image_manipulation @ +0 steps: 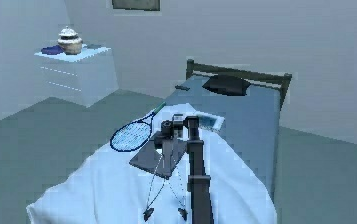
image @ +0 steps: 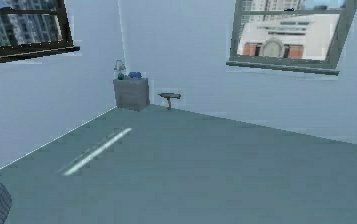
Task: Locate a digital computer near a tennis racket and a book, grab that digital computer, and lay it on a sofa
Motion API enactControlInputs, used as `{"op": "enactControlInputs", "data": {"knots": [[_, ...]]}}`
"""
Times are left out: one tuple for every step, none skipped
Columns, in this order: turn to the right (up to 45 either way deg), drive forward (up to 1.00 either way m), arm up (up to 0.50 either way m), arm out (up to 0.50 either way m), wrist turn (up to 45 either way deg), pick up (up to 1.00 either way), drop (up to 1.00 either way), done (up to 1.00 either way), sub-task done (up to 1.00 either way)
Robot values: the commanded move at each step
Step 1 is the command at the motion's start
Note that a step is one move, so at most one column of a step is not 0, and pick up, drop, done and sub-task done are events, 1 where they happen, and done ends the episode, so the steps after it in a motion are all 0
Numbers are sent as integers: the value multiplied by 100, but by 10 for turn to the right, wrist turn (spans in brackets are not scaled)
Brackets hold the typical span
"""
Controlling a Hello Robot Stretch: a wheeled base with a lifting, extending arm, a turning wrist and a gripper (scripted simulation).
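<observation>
Reaching with gripper [image_manipulation: 166, 134] at flat grey slab [image_manipulation: 156, 158] on bed [image_manipulation: 241, 140], tennis racket [image_manipulation: 136, 131] at ten o'clock, can't tell jaws' state.

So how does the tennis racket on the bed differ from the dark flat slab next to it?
The tennis racket is blue, the dark flat slab grey. The racket is an open strung hoop with a handle, the slab solid and four-cornered. Both lie flat on the white bed.

Forward view, far corner [image: 120, 50] (angled down), arm side view, close over bed [image_manipulation: 248, 130]
</observation>
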Motion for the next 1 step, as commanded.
{"op": "enactControlInputs", "data": {"knots": [[0, 0, 0, 0, 450, 0, 0, 0, 0]]}}
